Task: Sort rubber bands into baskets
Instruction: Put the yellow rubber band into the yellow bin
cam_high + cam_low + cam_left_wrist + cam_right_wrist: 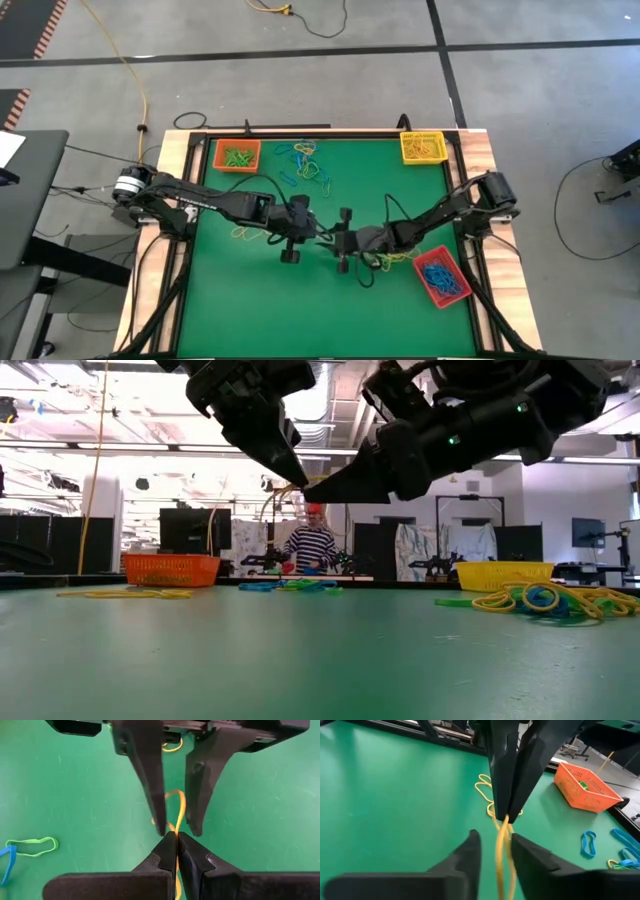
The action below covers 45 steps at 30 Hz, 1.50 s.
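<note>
Here, a thin yellow rubber band (176, 807) hangs stretched above the middle of the green table mat (260, 300), pinched in the closed tips of the left gripper (173, 836); the right gripper (495, 842) faces it tip to tip, its two dark fingers a narrow gap apart with the strand running between them. Loose bands lie near the shallow orange plastic basket (238, 155); yellow basket (422, 146) and red basket (441, 276) sit on the right side.

Both arms are dark, slim, jointed. Left arm (215, 203) bears white lettering and a silver-grey base motor. Right arm (455, 205) shows green indicator lights in the low view. Fingers (147, 780) are matte black, tapering, wedge-shaped.
</note>
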Available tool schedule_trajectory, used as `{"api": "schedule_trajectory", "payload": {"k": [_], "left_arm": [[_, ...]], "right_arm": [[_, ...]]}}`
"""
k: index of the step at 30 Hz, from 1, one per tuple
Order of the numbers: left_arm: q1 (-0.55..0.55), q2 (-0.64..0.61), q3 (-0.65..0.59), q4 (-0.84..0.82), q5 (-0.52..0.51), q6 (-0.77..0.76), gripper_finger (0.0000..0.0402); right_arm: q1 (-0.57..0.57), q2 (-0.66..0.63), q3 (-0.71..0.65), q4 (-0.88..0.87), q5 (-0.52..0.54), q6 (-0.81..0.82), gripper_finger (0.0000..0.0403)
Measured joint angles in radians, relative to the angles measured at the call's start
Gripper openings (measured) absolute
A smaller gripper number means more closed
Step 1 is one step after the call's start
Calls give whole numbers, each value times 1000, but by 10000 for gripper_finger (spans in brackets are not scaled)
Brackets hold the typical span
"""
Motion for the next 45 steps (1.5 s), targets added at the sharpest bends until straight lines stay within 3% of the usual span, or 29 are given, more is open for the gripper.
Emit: {"api": "schedule_trajectory", "payload": {"k": [8, 17, 23, 33, 45], "left_arm": [[-7, 0, 0, 1, 0, -4, 0], [-12, 0, 0, 8, -2, -9, 4], [-21, 0, 0, -21, -64, -19, 57], [-21, 0, -4, -81, -107, -45, 173], [-32, 1, -206, 52, -99, -147, 185]], "right_arm": [[-12, 0, 4, -34, -1, -4, 14], [-12, 0, 4, -48, 18, 1, 13], [-16, -26, 4, -135, 103, 23, 12], [-45, -232, -8, -489, 212, 135, 12], [-207, -501, -9, -981, 222, 337, 11]]}}
